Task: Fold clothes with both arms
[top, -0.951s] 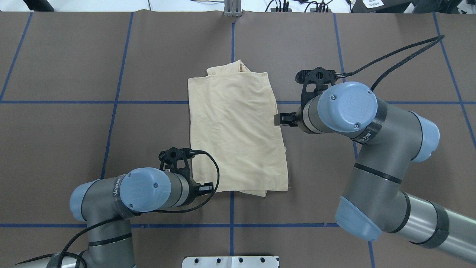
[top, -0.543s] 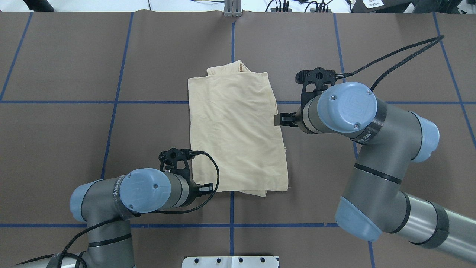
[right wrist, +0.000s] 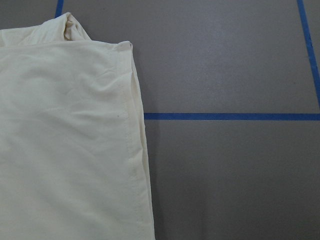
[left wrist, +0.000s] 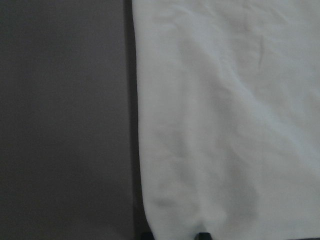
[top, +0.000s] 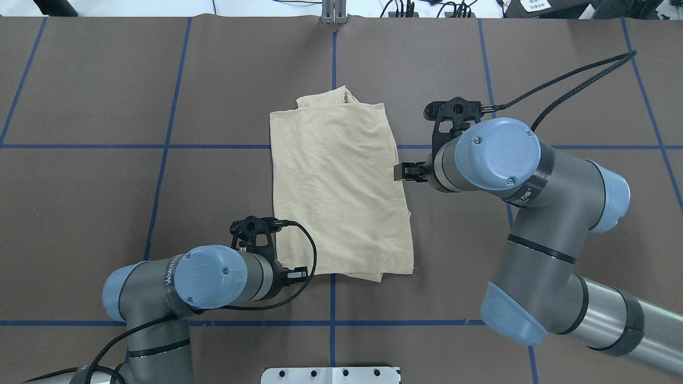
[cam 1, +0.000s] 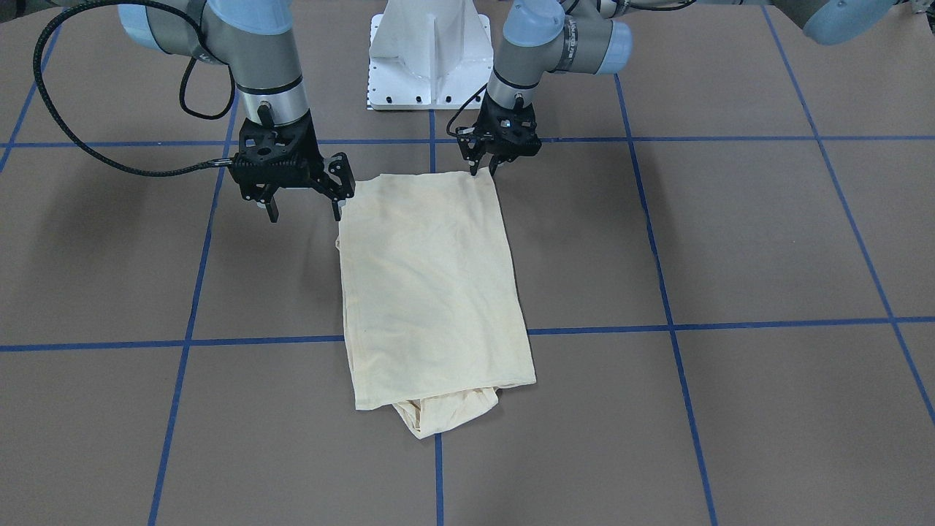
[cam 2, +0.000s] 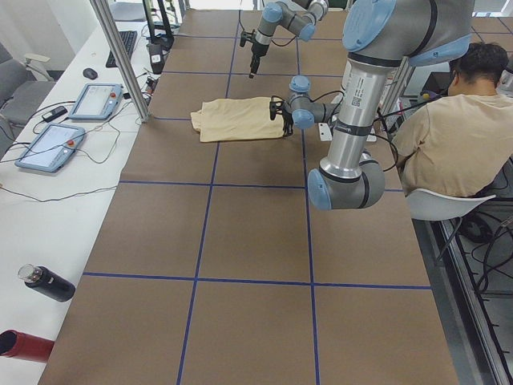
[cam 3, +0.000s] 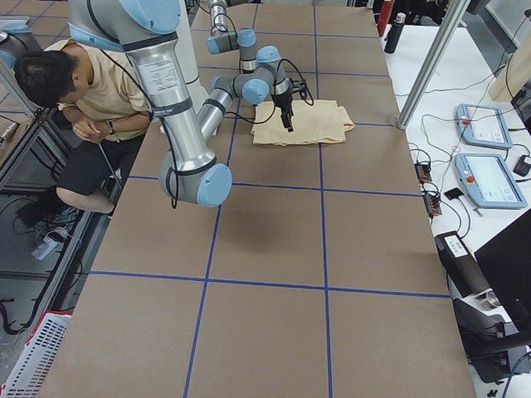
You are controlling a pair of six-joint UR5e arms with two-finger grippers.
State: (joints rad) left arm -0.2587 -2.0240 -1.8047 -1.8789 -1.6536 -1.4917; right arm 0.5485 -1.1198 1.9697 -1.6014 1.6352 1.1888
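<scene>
right tool [cam 1: 304,215] open beside pale cream-yellow jersey shirt [cam 1: 431,277], left tool [cam 1: 486,174] at corner, grip unclear. needs all layers pinched.

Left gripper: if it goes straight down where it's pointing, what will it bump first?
Probably the shirt: the left gripper points down at its corner, table just beneath. How high it hangs is unclear.

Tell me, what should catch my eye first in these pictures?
A pale cream shirt, folded into a long rectangle, lies in the middle of a brown table crossed by blue tape lines. The left gripper sits at the shirt's corner nearest the robot. The right gripper hangs open beside the shirt's right-hand edge.
</scene>
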